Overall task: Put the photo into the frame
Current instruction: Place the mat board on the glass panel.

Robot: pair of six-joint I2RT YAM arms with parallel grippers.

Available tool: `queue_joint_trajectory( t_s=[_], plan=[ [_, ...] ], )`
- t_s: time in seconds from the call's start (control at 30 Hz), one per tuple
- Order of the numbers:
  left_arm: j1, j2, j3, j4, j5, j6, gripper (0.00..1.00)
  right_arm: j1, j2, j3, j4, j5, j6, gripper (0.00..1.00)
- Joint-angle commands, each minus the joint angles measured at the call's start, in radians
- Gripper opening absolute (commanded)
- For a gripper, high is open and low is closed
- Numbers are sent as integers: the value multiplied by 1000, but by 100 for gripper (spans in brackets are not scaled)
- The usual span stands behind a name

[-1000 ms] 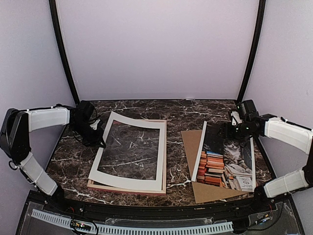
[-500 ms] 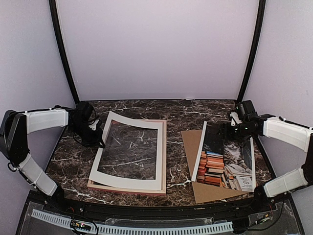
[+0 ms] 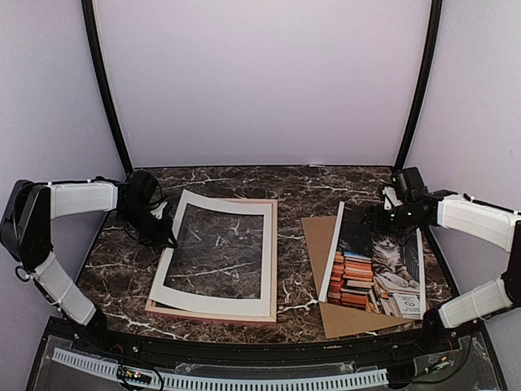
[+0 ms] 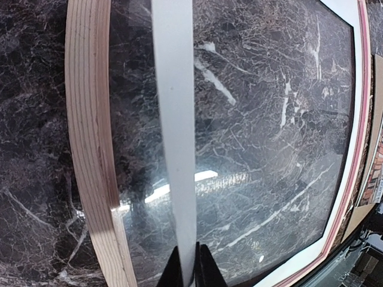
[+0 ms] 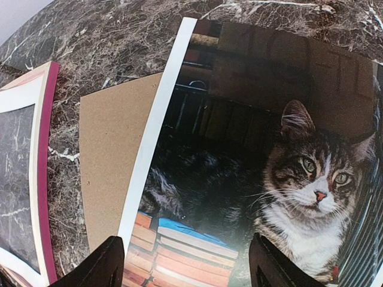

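Two jobs sit in my hands at once. My left gripper (image 3: 163, 225) is pinched tight on the left strip of the white mat (image 3: 213, 305). The left wrist view shows that strip running straight out from between my closed fingers, held up off the wooden rail of the frame (image 4: 90, 149) beside it. The mat's right side seems to rest on the frame, which lies flat on the left half of the marble table (image 3: 293, 186).

My right gripper (image 5: 191, 269) is spread wide with nothing in it and hovers over the far end of the photo (image 5: 239, 179). The photo lies on the right half of the table, well apart from the frame, overlapping the brown backing board (image 5: 111, 137) whose corners stick out on its left and near sides.

As I judge it, the mat has to be laid down into the frame before the print can go in. With the left I should hold a firm but gentle pinch and move the mat as one sheet, so the thin strip neither creases nor drags the frame along. With the right I should come down on the photo's white left border, where it stands proud of the board, and close on the paper alone.
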Motion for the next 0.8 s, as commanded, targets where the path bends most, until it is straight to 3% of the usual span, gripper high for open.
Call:
queue_joint_trajectory(
  t_s=[0.0,0.33,0.77],
  plan=[
    [-3,22,8,5,16,24,7,8,5,-9,32,4,-8,73],
    [-18,68,46,-6,-14,42,14,8,10,-12,31,7,-8,73],
    [-20,64,86,-39,-107,55,63,7,20,16,-1,31,-11,73]
  ],
)
